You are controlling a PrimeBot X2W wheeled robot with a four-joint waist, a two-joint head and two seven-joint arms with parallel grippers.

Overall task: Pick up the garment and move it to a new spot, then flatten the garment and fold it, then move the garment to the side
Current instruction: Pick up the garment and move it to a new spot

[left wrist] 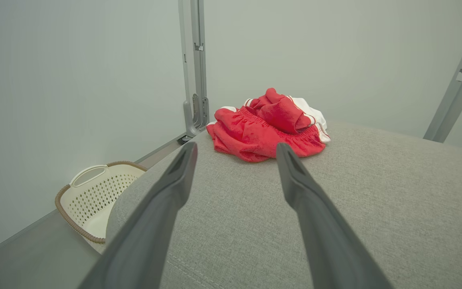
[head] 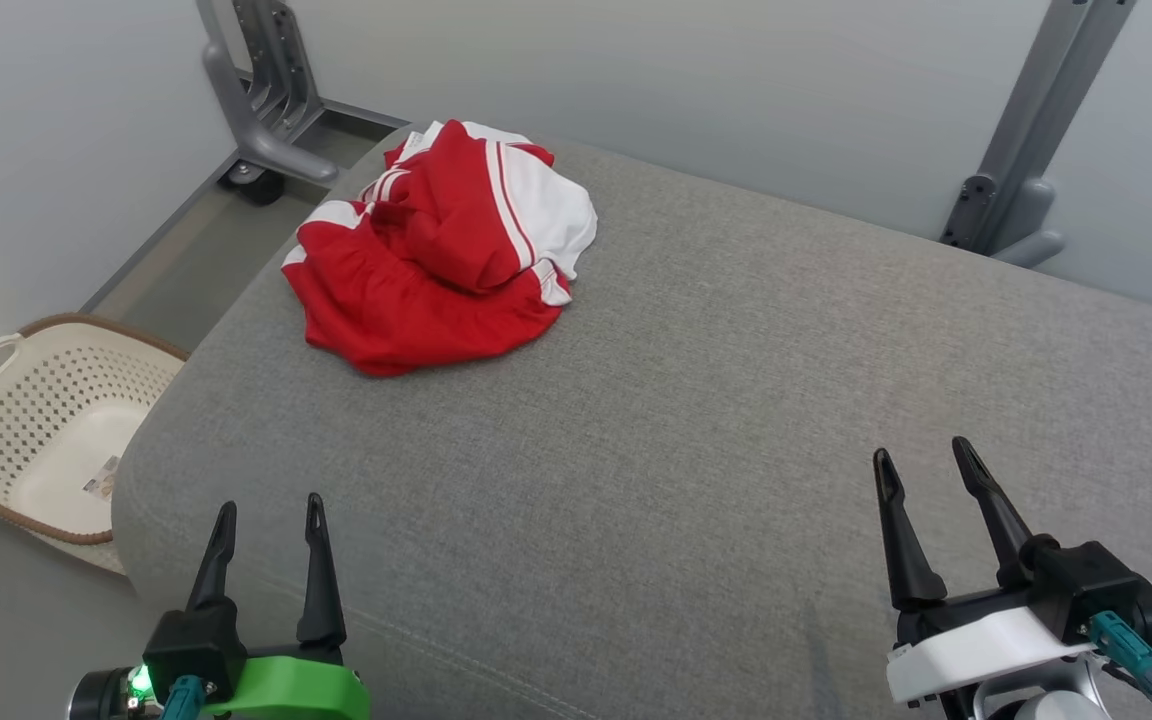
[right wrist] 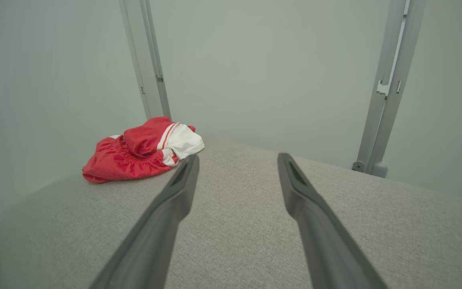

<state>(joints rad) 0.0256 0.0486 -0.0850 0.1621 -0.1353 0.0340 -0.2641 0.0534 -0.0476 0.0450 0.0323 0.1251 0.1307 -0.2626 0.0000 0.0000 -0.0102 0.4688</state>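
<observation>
We see garment [head: 436, 250] heaped upper left, well apart from both pincers. Left pincer [head: 270, 502], lower left, sits nearer; right pincer [head: 921, 448] lower right. Both spread, empty.

Left end effector [head: 270, 502]: two long dark tapered fingers [head: 320, 570], green mount [head: 296, 685], glowing green LED [head: 141, 681], teal plug [head: 182, 697]. Right end effector [head: 922, 449]: same fingers, white mount [head: 976, 650], teal connector [head: 1124, 645].
</observation>
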